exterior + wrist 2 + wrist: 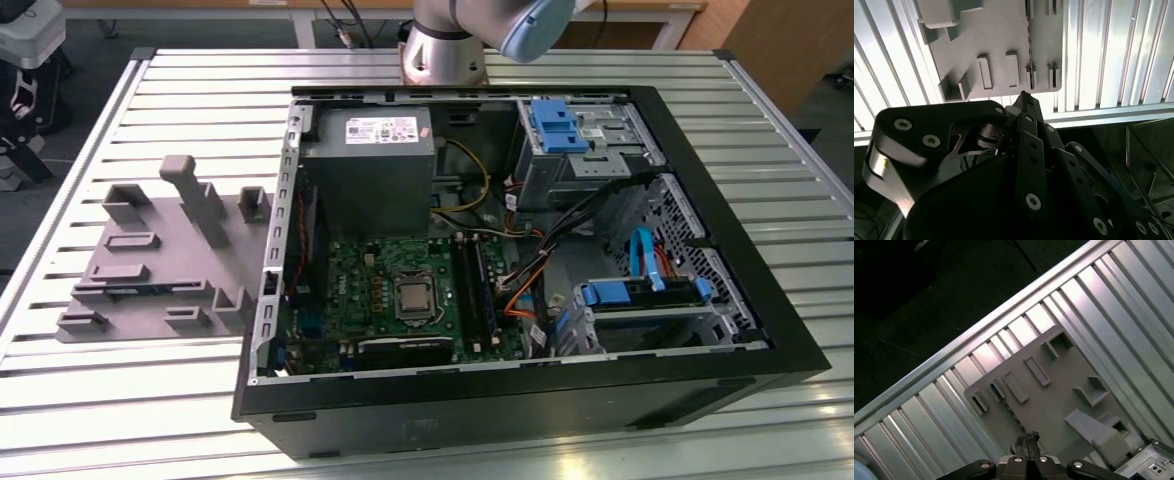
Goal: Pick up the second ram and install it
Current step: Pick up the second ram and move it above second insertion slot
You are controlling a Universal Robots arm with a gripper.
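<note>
Hovering over the grey fixture [167, 265], the gripper [1027, 436] has fingertips pressed together, empty; we take the bluish strip slotted there, well beneath it, as probably the second ram [134, 291].

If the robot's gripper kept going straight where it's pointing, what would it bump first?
Probably the grey holder plate on the slatted table; in both wrist views the gripper points at its edge. How far off is unclear.

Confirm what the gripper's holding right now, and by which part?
Cannot tell. The gripper sits over the gray fixture; a thin dark strip runs from its tip, but whether it is gripped or seated in the fixture isn't clear.
</note>
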